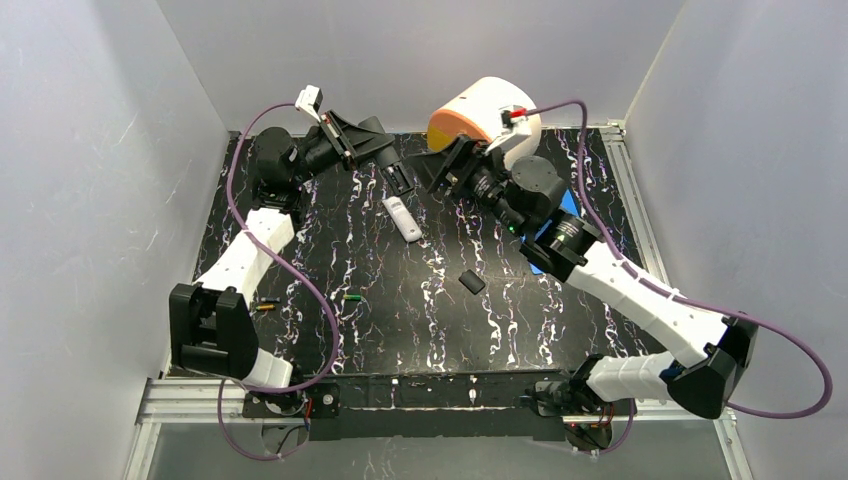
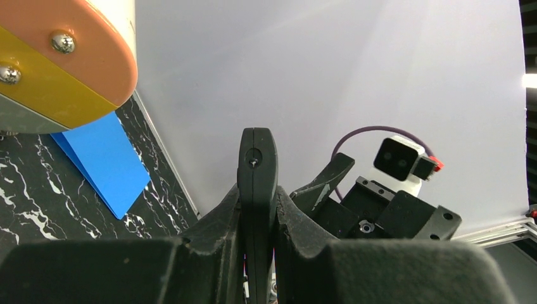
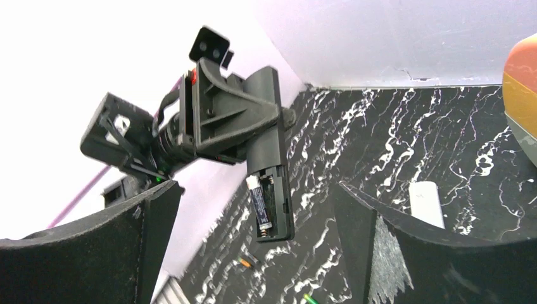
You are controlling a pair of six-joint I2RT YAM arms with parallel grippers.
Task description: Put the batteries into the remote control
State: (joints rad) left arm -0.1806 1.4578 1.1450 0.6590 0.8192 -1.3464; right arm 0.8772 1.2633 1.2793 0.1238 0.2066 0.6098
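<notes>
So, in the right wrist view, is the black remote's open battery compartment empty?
No, the open compartment of the black remote holds one battery, lying along its left side in that view.

**Black remote control held with its battery bay uncovered; three batteries loose**

The remote control (image 3: 273, 158) is clamped around its middle by the left gripper (image 2: 256, 215) and tilted, with its open bay exposed. One dark-labelled battery (image 3: 259, 206) is seated in one slot; the slot beside it is empty. A green battery (image 1: 351, 297), an orange battery (image 1: 265, 306) and a dark battery are laid on the table (image 1: 560, 330), well apart from the remote control.
</notes>
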